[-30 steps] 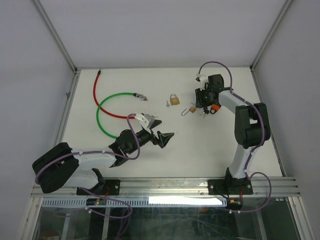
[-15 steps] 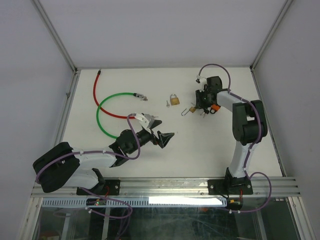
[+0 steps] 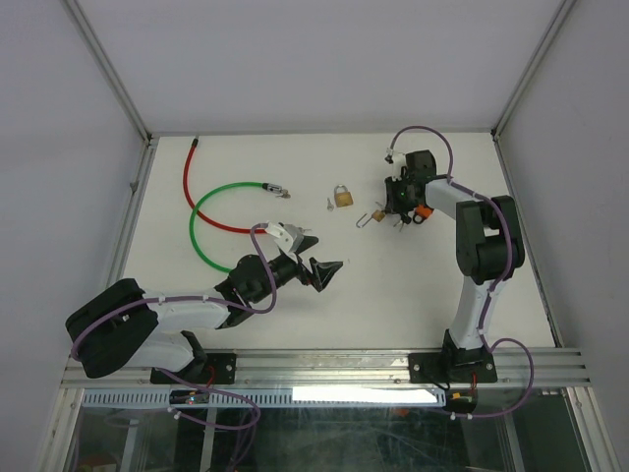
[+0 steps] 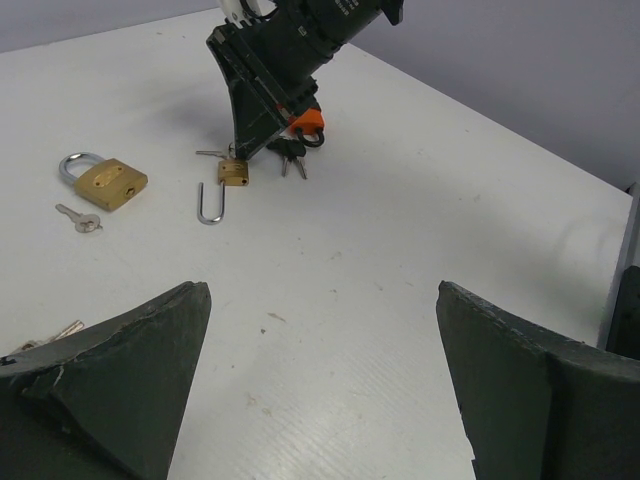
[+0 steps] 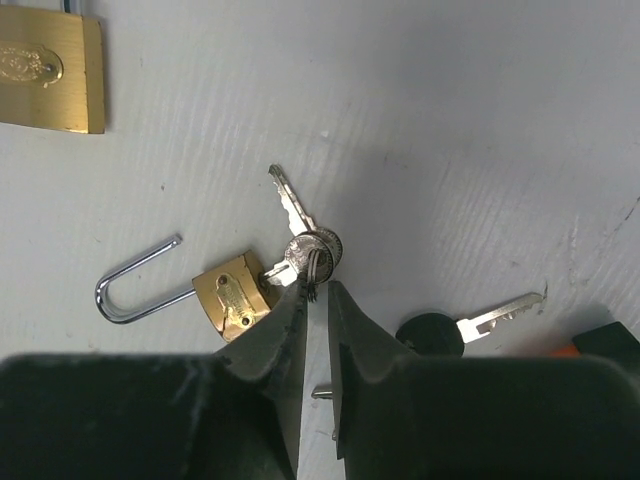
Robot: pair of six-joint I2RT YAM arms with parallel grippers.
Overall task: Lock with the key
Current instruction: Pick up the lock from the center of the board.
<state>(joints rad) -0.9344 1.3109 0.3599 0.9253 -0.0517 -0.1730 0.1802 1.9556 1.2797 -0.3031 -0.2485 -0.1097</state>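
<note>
A small brass padlock (image 5: pixel 232 297) lies on the white table with its shackle (image 5: pixel 140 285) swung open. A silver key (image 5: pixel 283 272) sits in its keyhole, joined by a key ring (image 5: pixel 314 249) to a second key (image 5: pixel 293 205). My right gripper (image 5: pixel 318 290) points down just right of the padlock (image 3: pixel 377 214), jaws nearly closed and pinching the key ring at their tips. My left gripper (image 4: pixel 320 290) is wide open and empty, well above the table's middle (image 3: pixel 319 258); the padlock (image 4: pixel 234 173) lies far ahead of it.
A larger closed brass padlock (image 3: pixel 342 196) with a small loose key (image 3: pixel 329 203) lies left of the small one. A black-headed key (image 5: pixel 430 333) and an orange part (image 5: pixel 600 345) lie by the right gripper. Green (image 3: pixel 211 221) and red (image 3: pixel 189 177) cables lie at the back left.
My right wrist has lowered slightly beside the small padlock. The left arm has not moved.
</note>
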